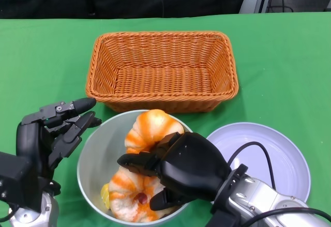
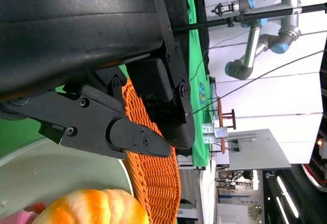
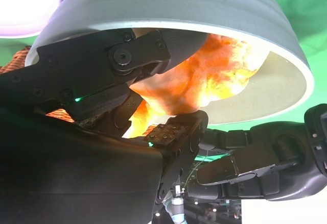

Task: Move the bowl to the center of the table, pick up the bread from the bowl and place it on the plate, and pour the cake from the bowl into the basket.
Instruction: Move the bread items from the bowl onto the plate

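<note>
A grey bowl [image 1: 90, 160] stands at the front of the table, just before the basket. Two orange-and-white breads lie in it, one at the back [image 1: 150, 129] and one at the front [image 1: 126, 193], beside a yellow bit of cake [image 1: 105, 196]. My right hand [image 1: 189, 167] reaches into the bowl from the right. In the right wrist view its fingers [image 3: 127, 55] and thumb close around the bread [image 3: 204, 76], which still lies in the bowl [image 3: 168, 4]. My left hand [image 1: 57, 131] hovers at the bowl's left rim, fingers closed, holding nothing.
The orange wicker basket [image 1: 163, 69] sits right behind the bowl, its front wall close to the rim. A white plate [image 1: 274, 154] lies to the bowl's right, partly under my right forearm. Green cloth covers the table.
</note>
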Controlling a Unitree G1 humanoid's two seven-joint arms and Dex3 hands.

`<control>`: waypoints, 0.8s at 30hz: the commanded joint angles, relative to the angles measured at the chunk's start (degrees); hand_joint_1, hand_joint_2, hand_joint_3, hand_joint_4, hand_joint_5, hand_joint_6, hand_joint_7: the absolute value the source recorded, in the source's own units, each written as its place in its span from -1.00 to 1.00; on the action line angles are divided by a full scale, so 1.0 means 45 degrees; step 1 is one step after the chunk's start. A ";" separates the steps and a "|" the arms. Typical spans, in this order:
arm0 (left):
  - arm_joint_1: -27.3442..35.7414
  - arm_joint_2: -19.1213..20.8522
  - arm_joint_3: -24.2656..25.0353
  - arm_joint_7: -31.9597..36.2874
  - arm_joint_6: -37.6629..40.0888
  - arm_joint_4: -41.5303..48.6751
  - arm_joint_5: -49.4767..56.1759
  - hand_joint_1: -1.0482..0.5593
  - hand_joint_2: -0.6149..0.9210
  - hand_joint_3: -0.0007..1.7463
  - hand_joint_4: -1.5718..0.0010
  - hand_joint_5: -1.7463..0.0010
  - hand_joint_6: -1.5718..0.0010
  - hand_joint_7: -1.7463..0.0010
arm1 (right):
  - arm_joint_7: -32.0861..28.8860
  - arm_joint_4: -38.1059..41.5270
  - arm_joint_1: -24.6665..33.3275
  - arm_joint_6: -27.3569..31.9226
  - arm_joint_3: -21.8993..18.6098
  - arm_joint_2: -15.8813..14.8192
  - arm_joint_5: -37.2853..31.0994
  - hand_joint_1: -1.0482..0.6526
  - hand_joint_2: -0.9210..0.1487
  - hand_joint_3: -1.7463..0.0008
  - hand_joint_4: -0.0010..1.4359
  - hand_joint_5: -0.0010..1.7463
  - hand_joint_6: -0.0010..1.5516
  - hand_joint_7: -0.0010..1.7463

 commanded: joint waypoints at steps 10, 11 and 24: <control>-0.0245 0.0282 -0.0028 -0.0083 -0.0681 0.0586 0.0111 -0.15 1.00 -0.93 -0.22 -0.02 -0.65 0.93 | -0.2021 0.2245 -0.0388 -0.2097 0.0177 -0.0200 0.0978 -0.04 -0.88 0.99 0.53 -0.80 0.22 -0.94; -0.0257 0.0289 -0.0027 -0.0091 -0.0720 0.0628 0.0118 -0.15 1.00 -0.93 -0.22 -0.02 -0.65 0.93 | -0.2264 0.2421 -0.0434 -0.2203 0.0193 -0.0165 0.0980 -0.03 -0.88 0.99 0.55 -0.79 0.27 -0.92; -0.0305 0.0240 -0.0024 -0.0023 -0.1036 0.0884 0.0190 -0.13 1.00 -0.91 -0.23 0.00 -0.64 0.93 | -0.3747 0.3523 -0.0869 -0.3032 0.0286 0.0021 0.0999 -0.02 -0.82 1.00 0.08 0.10 0.45 -0.98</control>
